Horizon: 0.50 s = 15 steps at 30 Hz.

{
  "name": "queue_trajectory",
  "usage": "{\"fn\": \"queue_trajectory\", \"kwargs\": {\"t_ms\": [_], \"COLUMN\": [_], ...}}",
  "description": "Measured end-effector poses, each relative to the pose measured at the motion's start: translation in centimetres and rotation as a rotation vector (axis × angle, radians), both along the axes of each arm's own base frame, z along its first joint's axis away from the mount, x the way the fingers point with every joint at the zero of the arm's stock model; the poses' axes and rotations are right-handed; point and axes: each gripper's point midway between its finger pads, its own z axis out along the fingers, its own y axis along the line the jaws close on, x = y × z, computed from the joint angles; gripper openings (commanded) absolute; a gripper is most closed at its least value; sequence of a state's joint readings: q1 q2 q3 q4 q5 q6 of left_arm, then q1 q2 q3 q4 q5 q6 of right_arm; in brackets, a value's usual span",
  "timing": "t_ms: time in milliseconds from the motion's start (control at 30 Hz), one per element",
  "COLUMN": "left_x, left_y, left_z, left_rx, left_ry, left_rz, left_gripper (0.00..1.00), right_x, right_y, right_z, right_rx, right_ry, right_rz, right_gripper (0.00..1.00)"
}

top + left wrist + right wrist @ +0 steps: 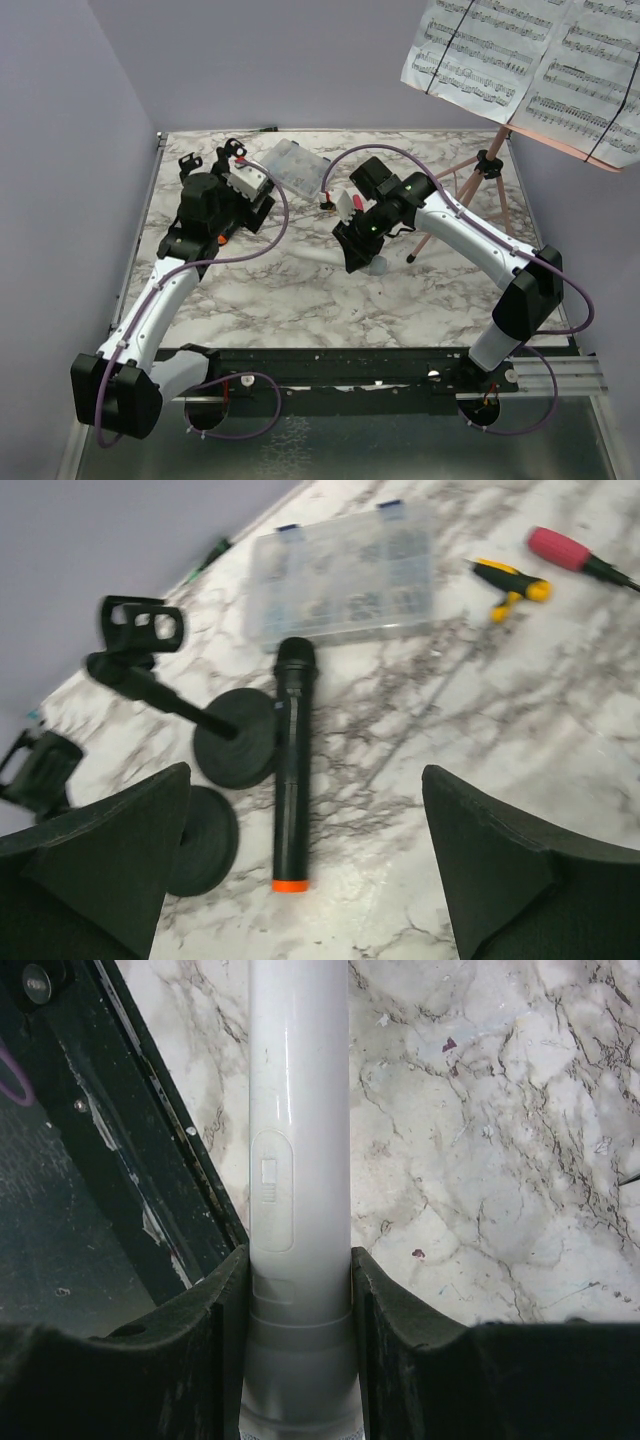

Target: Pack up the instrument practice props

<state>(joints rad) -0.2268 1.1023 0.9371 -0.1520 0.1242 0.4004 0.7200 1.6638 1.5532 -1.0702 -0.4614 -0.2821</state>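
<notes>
Looking out from the arm bases: right gripper (300,1295) is clamped on the grey mic (300,1140), a finger on each side of the barrel just below the switch; squeezing across the round body with the length running straight out of the jaws looks, to me, like a way to carry it and lay it down lengthwise without it rolling; from the top it sits around the middle of the table (300,290), low over the marble, mic poking toward 9 o'clock; can't tell if it touches.

Left gripper (305,810) is out at 10 o'clock from table centre; jaws spread wide, nothing in them, hovering over the black mic (292,730); that one lies flat, orange end nearest, head toward the box (345,575); fingers straddle it crosswise, which reads like lining up for the same across-the-barrel grab.

Two holders (235,740) at the black mic's 9 o'clock; one base is touching or just beside it, clip arm leaning off to 10 o'clock; the other base is nearer and half hidden by a finger; I'd guess that side gets crowded on the way down.

Further out, the box sits at the mic's 12 o'clock; screwdrivers (510,583) at its 2 o'clock; neither is part of the job.

Farthest, tripod (480,185) at the table's 2 o'clock, standing, sheets (525,70) held on its desk by dark bands; untouched, so packing looks early.
</notes>
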Motion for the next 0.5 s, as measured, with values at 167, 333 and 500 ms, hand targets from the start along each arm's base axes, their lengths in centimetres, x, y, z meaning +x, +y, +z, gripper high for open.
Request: {"fn": "queue_trajectory", "kwargs": {"t_ms": [167, 333, 500], "left_x": [-3.5, -6.5, -9.3], "left_y": [-4.0, -7.6, -11.7], "left_z": [-2.6, -3.2, -3.2], "left_rx": [0.009, -0.013, -0.037], "left_ry": [0.025, 0.024, 0.030], "left_rz": [-0.249, -0.450, -0.630], "left_gripper": [0.93, 0.90, 0.86], "right_x": [0.0, 0.1, 0.1], "right_y": [0.0, 0.1, 0.1], "right_z": [0.0, 0.0, 0.0], "right_rx": [0.001, 0.003, 0.005], "right_ry": [-0.001, -0.004, -0.006], "right_rz": [0.000, 0.000, 0.000], "right_gripper": [0.00, 0.00, 0.00]}}
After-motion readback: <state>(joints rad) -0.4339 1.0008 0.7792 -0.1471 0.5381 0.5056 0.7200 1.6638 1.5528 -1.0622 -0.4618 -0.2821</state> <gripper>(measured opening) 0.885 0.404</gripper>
